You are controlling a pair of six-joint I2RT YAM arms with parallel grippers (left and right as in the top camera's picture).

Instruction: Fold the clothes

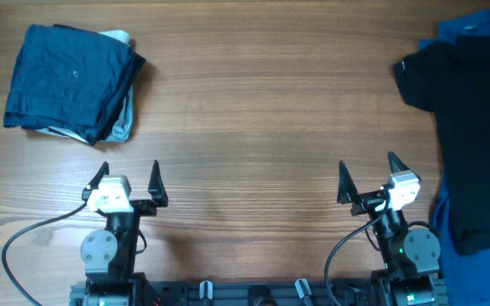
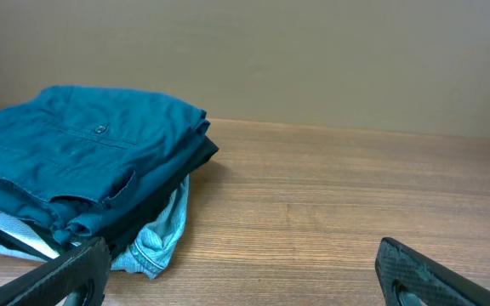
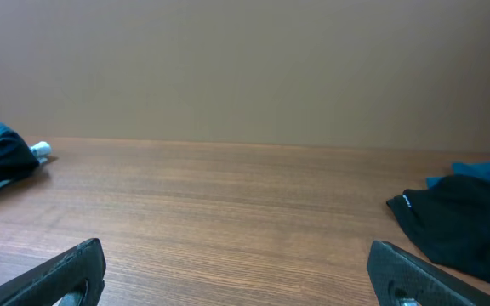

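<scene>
Both grippers rest with fingers spread wide, gripping nothing.
The left gripper [image 1: 128, 172] and right gripper [image 1: 367, 164] sit at the near edge of the wooden table [image 1: 253, 110], both empty. The black T-shirt [image 1: 475, 127] lies unfolded along the table's right side, near the right gripper, with a bright blue shirt [image 1: 475, 25] showing beneath it. A folded navy pile [image 1: 68, 81] lies far left.
</scene>
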